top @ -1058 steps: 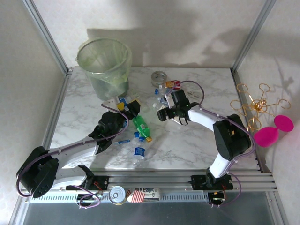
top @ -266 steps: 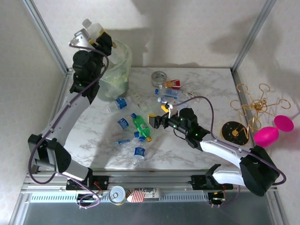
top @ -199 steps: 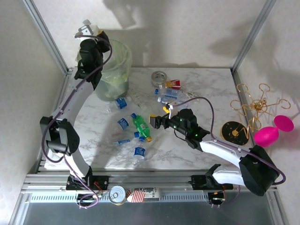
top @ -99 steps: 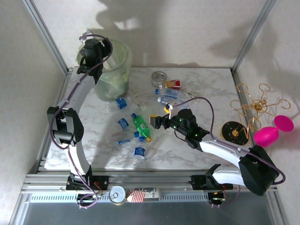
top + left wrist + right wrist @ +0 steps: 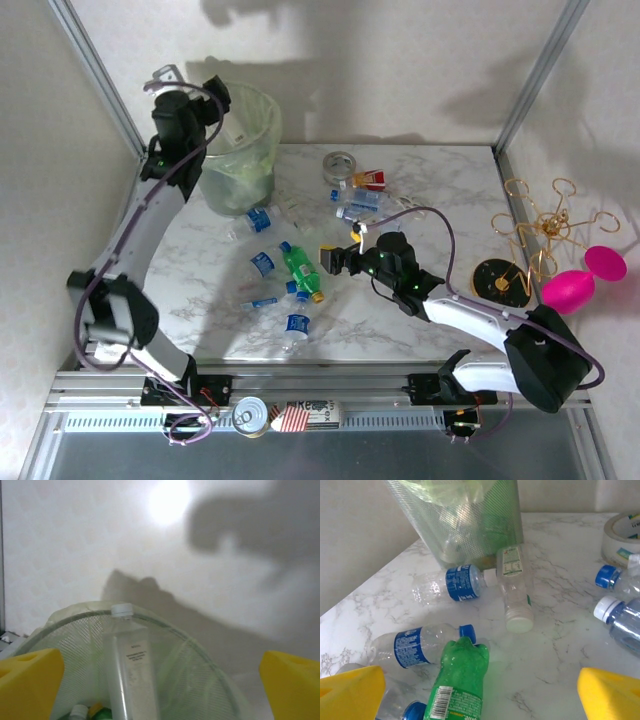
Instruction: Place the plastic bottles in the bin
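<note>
Top external: the left gripper hung over the near-left rim of the bin. Its fingers were too small to make out from here. The bin, a pale green translucent bucket with a liner, stood at the far-left corner of the marble table, its contents blurred. The right gripper hung well above the table, just beside a green bottle lying among several clear bottles with blue labels, mid-table. A grey tape roll lay farther back.

Left wrist: both yellow fingertips were cut off at the frame edges and stood spread wide, nothing pinched between them. Below them, inside the bin, a tall clear bottle with a white cap stood upright. Other caps at the bottom edge were cropped.

Right wrist: the yellow fingertips were released, wide apart and empty. The green bottle lay between them, cut off at the bottom. Blue-labelled clear bottles lay on their sides, and a white-capped bottle rested against the bin. The tape roll was cropped at the right.
</note>
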Controlling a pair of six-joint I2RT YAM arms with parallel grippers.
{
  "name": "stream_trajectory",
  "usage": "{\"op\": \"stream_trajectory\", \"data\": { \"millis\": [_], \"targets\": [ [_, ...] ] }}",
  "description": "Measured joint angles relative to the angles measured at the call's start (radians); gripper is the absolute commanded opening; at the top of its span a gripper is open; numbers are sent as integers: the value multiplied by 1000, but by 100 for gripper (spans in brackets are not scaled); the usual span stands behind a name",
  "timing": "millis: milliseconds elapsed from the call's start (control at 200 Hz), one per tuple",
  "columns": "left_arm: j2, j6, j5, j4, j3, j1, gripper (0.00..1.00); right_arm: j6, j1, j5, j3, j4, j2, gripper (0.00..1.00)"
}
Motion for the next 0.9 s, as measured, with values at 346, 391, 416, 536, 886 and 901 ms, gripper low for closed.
{"op": "stream_trajectory", "data": {
  "millis": [346,391,416,536,886,901],
  "targets": [
    [-443,-105,107,114,-489,-132,100,66,-4,96,26,-12,45,99],
    [-484,-123,119,119,-560,-165,100,78,-7,106,37,-15,60,99],
    [-503,-133,124,121,-598,-181,100,82,-8,114,44,-17,68,99],
    [-577,-197,140,113,-760,-262,100,110,-14,147,85,-47,115,99],
    [-677,-418,15,-22,-1005,-655,100,166,-31,220,103,-88,154,99],
    [-674,-427,8,-29,-1006,-674,100,166,-33,220,103,-88,154,99]
  ]
}}
